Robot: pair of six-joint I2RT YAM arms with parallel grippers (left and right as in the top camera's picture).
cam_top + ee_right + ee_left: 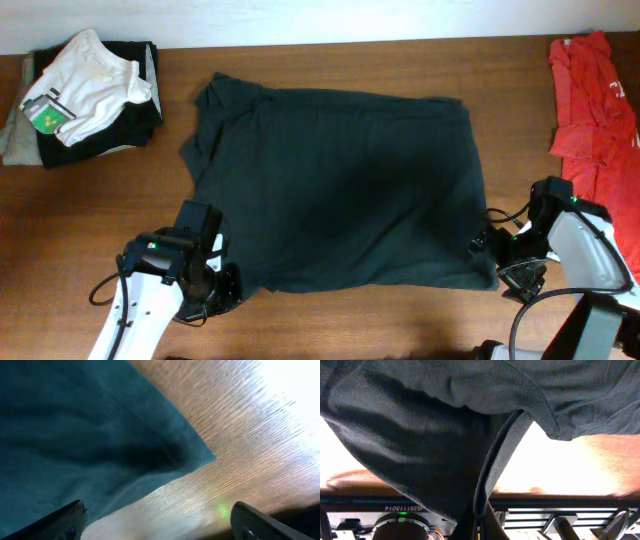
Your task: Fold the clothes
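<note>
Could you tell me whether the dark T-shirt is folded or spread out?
Spread out: the dark T-shirt lies flat at full width, no fold visible overhead.

Shirt (340,190) on table (90,220); stack (85,95) back-left (second shirt (590,110) right).

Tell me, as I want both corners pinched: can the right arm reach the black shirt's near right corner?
Probably yes: the right gripper is open, and that corner of the black shirt lies flat on the table just before it, nothing between.
</note>
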